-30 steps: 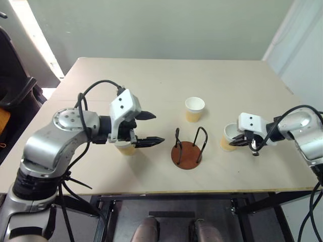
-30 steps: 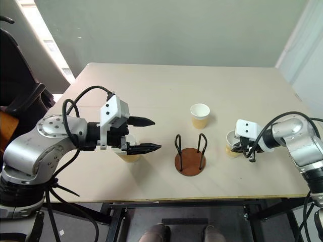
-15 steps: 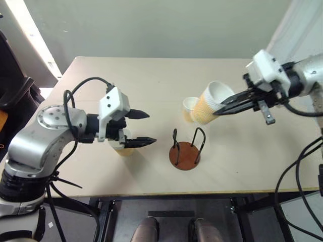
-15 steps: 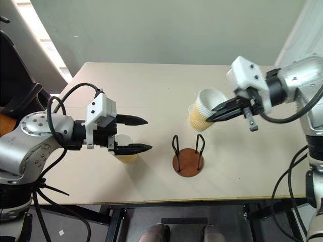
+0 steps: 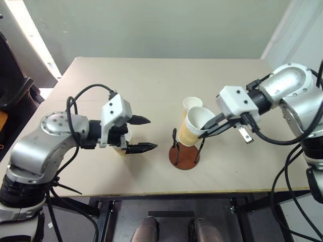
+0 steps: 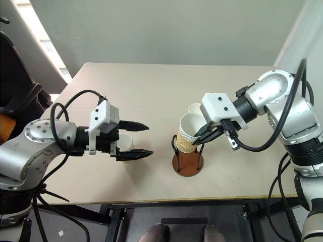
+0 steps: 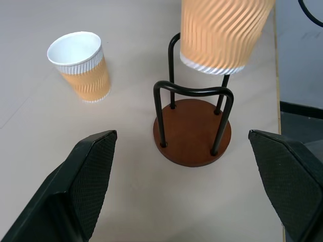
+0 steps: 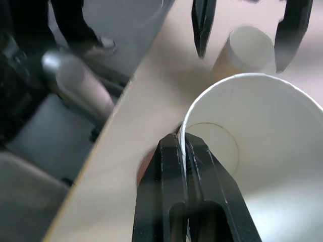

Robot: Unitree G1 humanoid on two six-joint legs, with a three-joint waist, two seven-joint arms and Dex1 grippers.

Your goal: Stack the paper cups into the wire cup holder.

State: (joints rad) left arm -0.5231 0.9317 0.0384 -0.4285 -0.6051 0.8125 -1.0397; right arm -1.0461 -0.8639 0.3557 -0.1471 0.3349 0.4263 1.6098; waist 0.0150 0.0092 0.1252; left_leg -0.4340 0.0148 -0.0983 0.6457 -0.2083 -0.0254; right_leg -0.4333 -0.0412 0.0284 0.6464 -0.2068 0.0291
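Observation:
My right gripper (image 5: 206, 130) is shut on the rim of a paper cup (image 5: 193, 128), one finger inside it and one outside. The cup hangs tilted just above the wire loops of the wire cup holder (image 5: 184, 154), its bottom between the loop tops. A second paper cup (image 5: 191, 103) stands upright on the table behind the holder. A third paper cup (image 6: 127, 143) stands under my left gripper (image 5: 146, 133), which hovers open and empty, pointing at the holder from the left. The left wrist view shows the holder's brown base (image 7: 194, 132) and the held cup (image 7: 222, 35) above it.
The pale wooden table (image 5: 242, 80) has its front edge close below the holder. A dark chair (image 5: 12, 96) stands off the table's left side. Open tabletop lies to the right and at the back.
My right gripper lifted a cup off the right side of the table, swung it left, and has now lowered it over the holder. The left arm has hardly moved.

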